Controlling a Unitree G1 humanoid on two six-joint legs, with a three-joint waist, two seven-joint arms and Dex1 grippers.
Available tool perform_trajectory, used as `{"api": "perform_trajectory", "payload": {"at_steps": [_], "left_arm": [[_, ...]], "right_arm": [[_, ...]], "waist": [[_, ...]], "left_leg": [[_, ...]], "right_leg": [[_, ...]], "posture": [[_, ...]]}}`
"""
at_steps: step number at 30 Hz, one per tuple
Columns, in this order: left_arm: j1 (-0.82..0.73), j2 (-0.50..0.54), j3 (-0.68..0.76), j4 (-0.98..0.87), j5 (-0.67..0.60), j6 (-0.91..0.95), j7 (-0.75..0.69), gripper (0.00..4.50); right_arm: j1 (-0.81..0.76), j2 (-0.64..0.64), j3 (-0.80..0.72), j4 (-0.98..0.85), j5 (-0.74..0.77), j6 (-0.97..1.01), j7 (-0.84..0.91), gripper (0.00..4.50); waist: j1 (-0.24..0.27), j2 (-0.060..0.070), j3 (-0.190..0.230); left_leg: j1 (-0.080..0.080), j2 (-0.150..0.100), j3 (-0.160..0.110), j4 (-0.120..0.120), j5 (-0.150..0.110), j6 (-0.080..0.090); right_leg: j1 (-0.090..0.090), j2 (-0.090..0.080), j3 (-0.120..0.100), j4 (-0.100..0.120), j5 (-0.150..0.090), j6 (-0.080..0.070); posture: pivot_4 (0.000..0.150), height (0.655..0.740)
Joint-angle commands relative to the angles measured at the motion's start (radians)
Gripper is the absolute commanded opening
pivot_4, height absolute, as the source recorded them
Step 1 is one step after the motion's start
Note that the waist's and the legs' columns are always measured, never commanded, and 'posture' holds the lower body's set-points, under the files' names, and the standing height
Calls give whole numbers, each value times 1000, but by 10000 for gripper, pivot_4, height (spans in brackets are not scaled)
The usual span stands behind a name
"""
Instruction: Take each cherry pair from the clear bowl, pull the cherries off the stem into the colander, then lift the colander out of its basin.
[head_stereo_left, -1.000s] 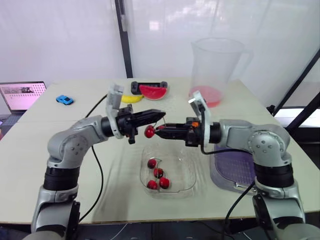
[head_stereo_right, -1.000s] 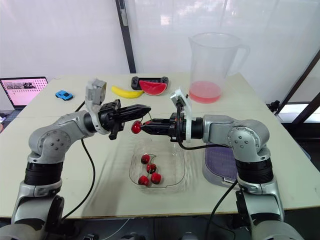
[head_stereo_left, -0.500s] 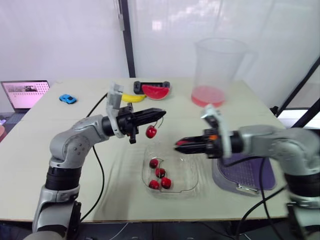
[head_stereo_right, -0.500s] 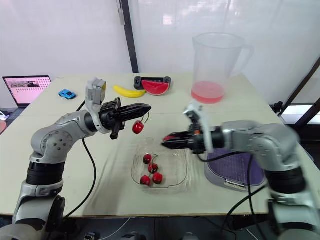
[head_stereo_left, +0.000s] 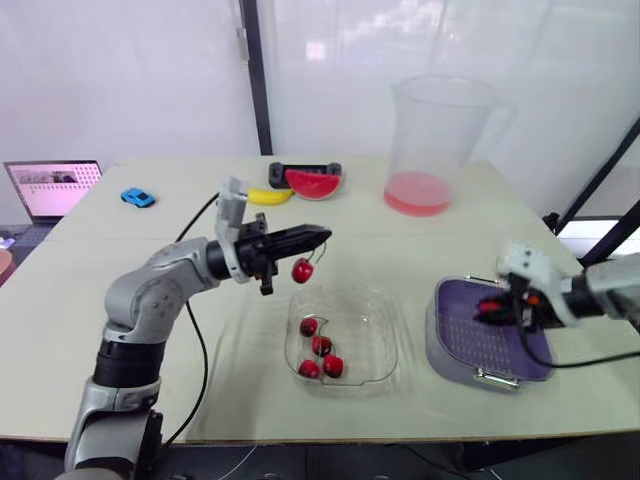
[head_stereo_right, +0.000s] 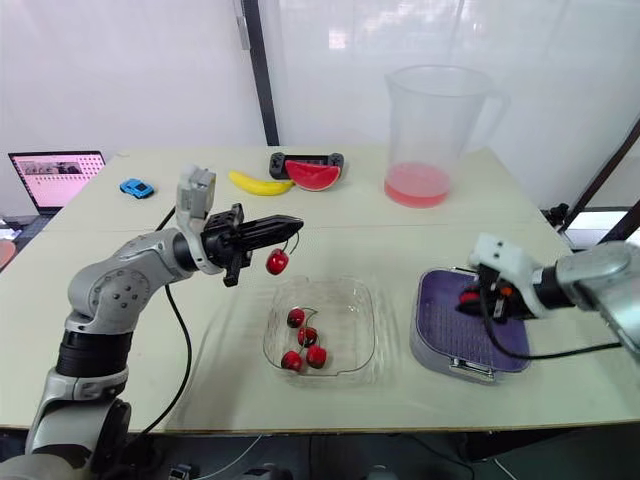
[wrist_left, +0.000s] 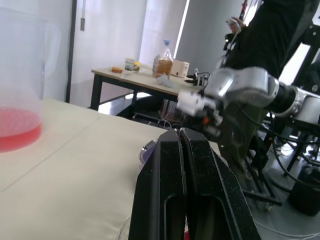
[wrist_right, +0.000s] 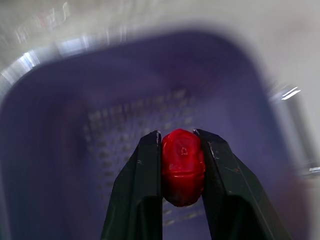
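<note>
While pinching one red cherry (wrist_right: 183, 167) firmly between both fingers of the right hand (wrist_right: 178, 134), reaches out low over the purple colander (head_stereo_right: 450, 320), with the fruit just above the perforated floor; cannot tell whether touching it. Leaves the colander seated inside its pale basin (head_stereo_right: 416, 345) at the right side of the bench (head_stereo_right: 400, 240), close to the front edge.

Holds the left hand (head_stereo_right: 296, 223) raised over the middle of the bench, with fingers pressed together on a thin stem (head_stereo_right: 293, 241). Dangles a second cherry (head_stereo_right: 277, 262) from that stem, just below the fingertips, above the far left corner of the clear bowl (head_stereo_right: 358, 345) and apart from its rim. Leaves four more cherries (head_stereo_right: 303, 338) lying close together in the left half of the bowl, low on its floor. Sets the bowl between the two arms, beside the basin with a strip of bare bench between.

Faces, toward the far edge, a tall clear pitcher (head_stereo_right: 432, 120) with pink liquid at its bottom, a watermelon slice (head_stereo_right: 312, 177), a banana (head_stereo_right: 255, 182) just left of the slice, a small blue toy car (head_stereo_right: 131, 187) and a laptop (head_stereo_right: 55, 172) with a lit screen at the far left corner. Catches, from the left wrist, a person (wrist_left: 280, 35) in dark clothes standing beyond the bench's right side.
</note>
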Motion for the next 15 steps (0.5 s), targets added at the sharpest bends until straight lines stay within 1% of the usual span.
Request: {"api": "perform_trajectory", "payload": {"at_steps": [1, 3, 5, 6, 10, 13, 15], "left_arm": [[-23, 1, 3, -10, 2, -18, -14, 0], [-24, 1, 2, -8, 1, -19, -15, 0], [-25, 2, 2, -6, 0, -18, -16, 0], [-24, 2, 3, -8, 0, -18, -17, 0], [-26, -1, 4, -7, 1, -21, -16, 0], [-36, -9, 8, -1, -4, -20, -9, 0], [-47, -19, 12, 5, -14, -16, -7, 0]], "right_arm": [[-6, -12, -29, -11, -36, -15, -3, 23944], [-3, -22, -41, -5, -42, -21, 15, 32940], [-15, -30, -69, 2, -23, -7, 37, 43323], [-23, -35, -87, 1, -10, 4, 51, 44736], [-64, -54, -181, -8, 83, 81, 118, 44736], [-107, -28, -237, -32, 182, 158, 143, 44736], [-159, 30, -266, -76, 291, 249, 121, 44736]], "waist": [[1, 1, 0], [1, 1, 0], [1, 1, 0], [1, 1, 0], [1, 1, 0], [1, 1, 0], [-1, 1, 0]], "left_leg": [[0, 0, 0, 0, 0, 0], [0, 0, 0, 0, 0, 0], [0, 0, 0, 0, 0, 0], [0, 0, 0, 0, 0, 0], [0, 0, 0, 0, 0, 0], [0, 0, -1, 0, 0, 0], [0, 0, -1, 0, 0, 0]], "right_leg": [[0, 0, 0, 0, 0, 0], [0, 0, 0, 0, 0, 0], [0, 0, 0, 0, 0, 0], [0, 0, 0, 0, 0, 0], [0, 0, 0, 0, 0, 0], [1, 0, 0, 0, 0, 0], [1, 0, -1, 0, 0, 0]], "posture": [[1500, 7400], [1500, 7400], [1500, 7400], [1500, 7400], [1500, 7400], [1500, 7400], [1500, 7400]]}}
